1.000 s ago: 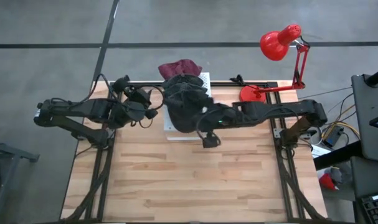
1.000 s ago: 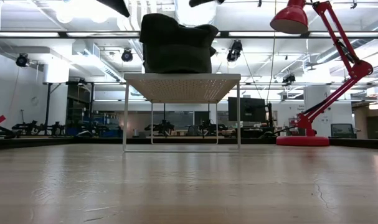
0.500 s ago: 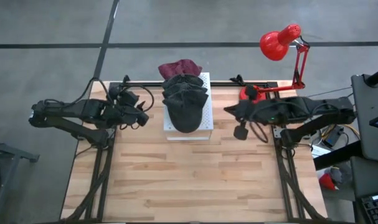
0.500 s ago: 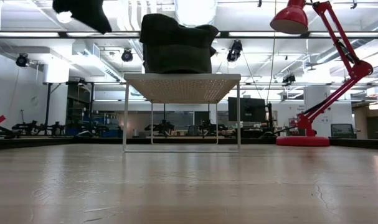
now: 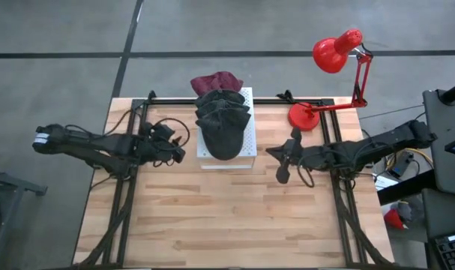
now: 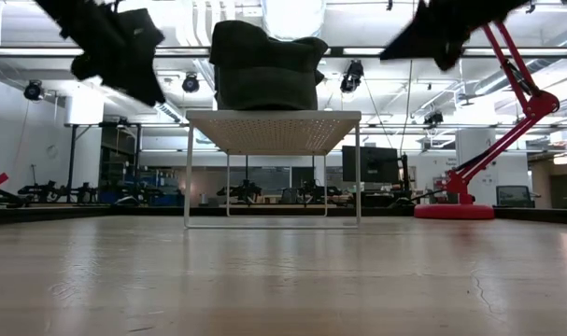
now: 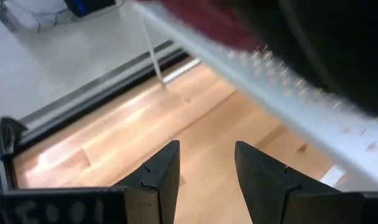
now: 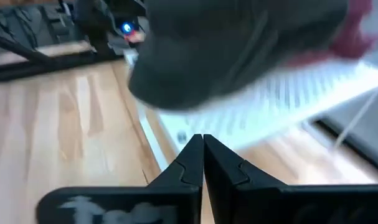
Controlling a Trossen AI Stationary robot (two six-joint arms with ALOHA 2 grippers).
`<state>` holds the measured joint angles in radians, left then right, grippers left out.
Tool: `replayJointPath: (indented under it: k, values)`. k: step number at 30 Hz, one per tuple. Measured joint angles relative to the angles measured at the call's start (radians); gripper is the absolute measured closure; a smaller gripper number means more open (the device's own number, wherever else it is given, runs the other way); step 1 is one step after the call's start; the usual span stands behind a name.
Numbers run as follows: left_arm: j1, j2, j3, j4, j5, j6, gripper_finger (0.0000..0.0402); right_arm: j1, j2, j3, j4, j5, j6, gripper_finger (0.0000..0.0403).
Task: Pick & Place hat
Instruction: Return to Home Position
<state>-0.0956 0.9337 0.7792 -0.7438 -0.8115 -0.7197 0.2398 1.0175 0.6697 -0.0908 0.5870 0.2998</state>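
Black caps [image 5: 224,127] sat stacked on white shelf [image 5: 247,144] at back middle of table [image 5: 212,217], high view. Left gripper [image 5: 176,148] near shelf's left side, right gripper [image 5: 282,171] off its right, red lamp [image 5: 336,51] behind. Low view: caps atop shelf, both grippers raised alongside. Left wrist view: fingers [image 7: 157,180] spread, empty. Right wrist view: fingers pressed together, holding nothing.

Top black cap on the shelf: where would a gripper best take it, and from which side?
Likely the brim of the top cap: it points at the white shelf's front edge, facing the open table, so a level approach from there looks simplest. The crown looks soft and rests on other caps; pinching it might drag those.
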Motion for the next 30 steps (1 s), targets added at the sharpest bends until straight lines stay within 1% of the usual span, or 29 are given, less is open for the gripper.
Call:
replayJointPath:
  k: [6, 12, 15, 20, 26, 30]
  values:
    - [0.0, -0.001, -0.112, 0.051, 0.037, -0.079, 0.0251, 0.0, 0.037, -0.107, 0.023, 0.017, 0.165, 0.0394]
    - [0.0, -0.003, -0.205, 0.064, 0.038, -0.272, 0.0251, 0.0, 0.077, -0.169, 0.023, 0.023, 0.299, 0.0394]
    - [0.0, -0.003, -0.242, 0.062, 0.045, -0.343, 0.0251, 0.0, 0.101, -0.194, 0.021, 0.028, 0.362, 0.0394]
    - [0.0, -0.003, -0.302, 0.059, 0.071, -0.434, 0.0251, 0.009, 0.147, -0.216, 0.022, 0.046, 0.447, 0.0394]
    - [0.0, -0.002, -0.375, 0.075, 0.113, -0.505, 0.0251, 0.011, 0.221, -0.219, 0.023, 0.046, 0.509, 0.0394]
    - [0.0, -0.002, -0.424, 0.118, 0.145, -0.531, 0.0251, 0.011, 0.276, -0.22, 0.032, 0.046, 0.555, 0.0394]
